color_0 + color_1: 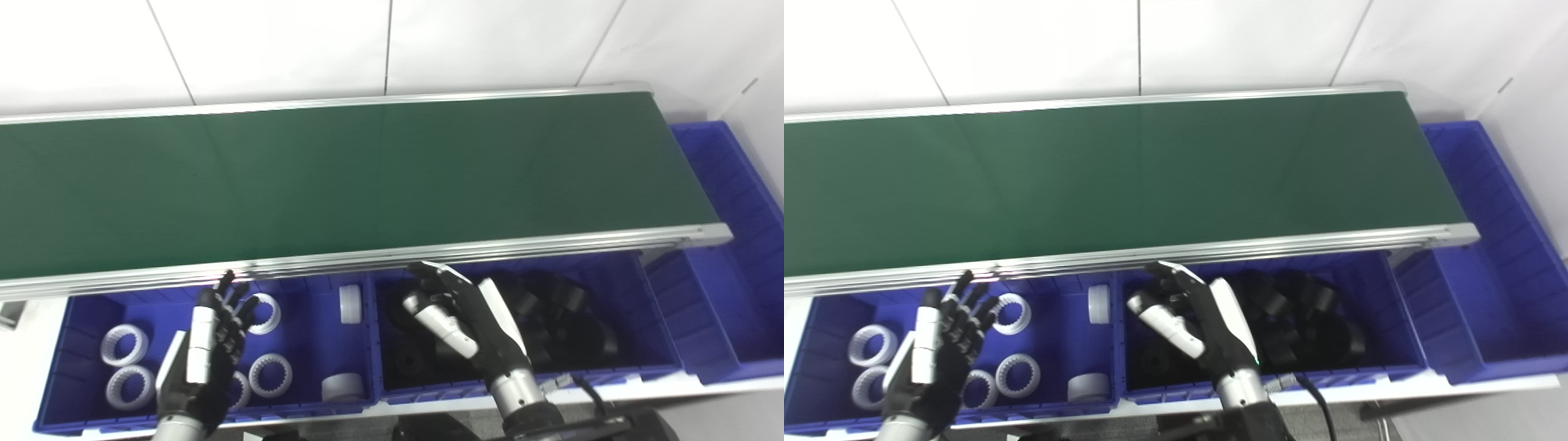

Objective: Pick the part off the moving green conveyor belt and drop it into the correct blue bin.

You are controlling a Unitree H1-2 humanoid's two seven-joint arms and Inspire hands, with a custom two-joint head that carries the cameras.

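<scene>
Conveyor belt behind two bins: left bin w/ rings, right bin w/ parts

Green conveyor belt, blue bins, white rings, black parts

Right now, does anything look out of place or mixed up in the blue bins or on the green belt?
Nothing stands out. The green conveyor belt carries no part; white toothed rings lie only in the left blue bin, black parts only in the middle blue bin. Both hands, left and right, hover open.

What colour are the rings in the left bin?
White rings, clearest in the left eye view.
</scene>
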